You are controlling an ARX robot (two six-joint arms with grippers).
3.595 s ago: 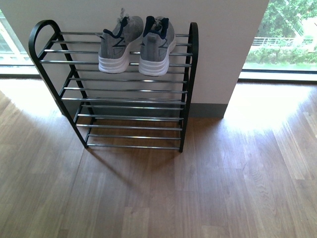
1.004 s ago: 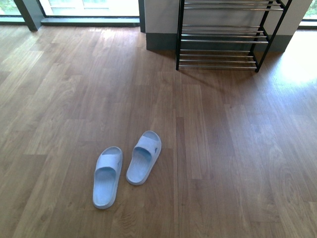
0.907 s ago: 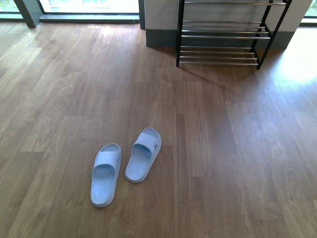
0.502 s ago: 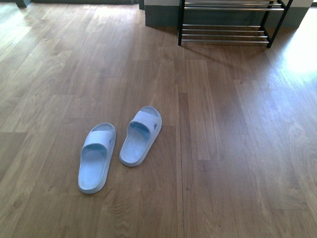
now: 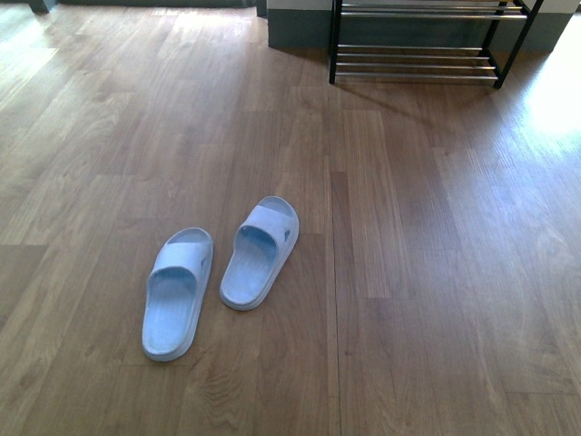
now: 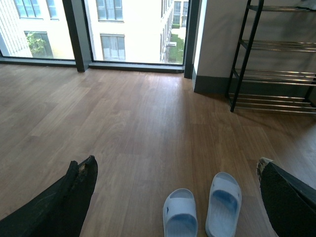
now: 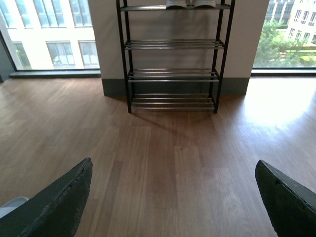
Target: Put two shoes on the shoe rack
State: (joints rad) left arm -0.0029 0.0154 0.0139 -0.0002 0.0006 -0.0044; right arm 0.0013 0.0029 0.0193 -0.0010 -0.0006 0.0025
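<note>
Two pale blue slippers lie side by side on the wood floor, the left slipper and the right slipper, toes pointing toward the shoe rack at the far wall. Neither arm shows in the front view. In the left wrist view my left gripper is open above the floor, with both slippers lying just beyond it between the spread fingers. My right gripper is open over bare floor and faces the rack. Grey sneakers' white soles rest on the rack's top shelf.
A white wall with a dark skirting stands behind the rack. Floor-to-ceiling windows with dark frames run along the far side. Wood flooring stretches between the slippers and the rack.
The front view has swung from the rack with the sneakers down to the floor with the slippers. In the last half second the slippers shifted only slightly in the picture.
</note>
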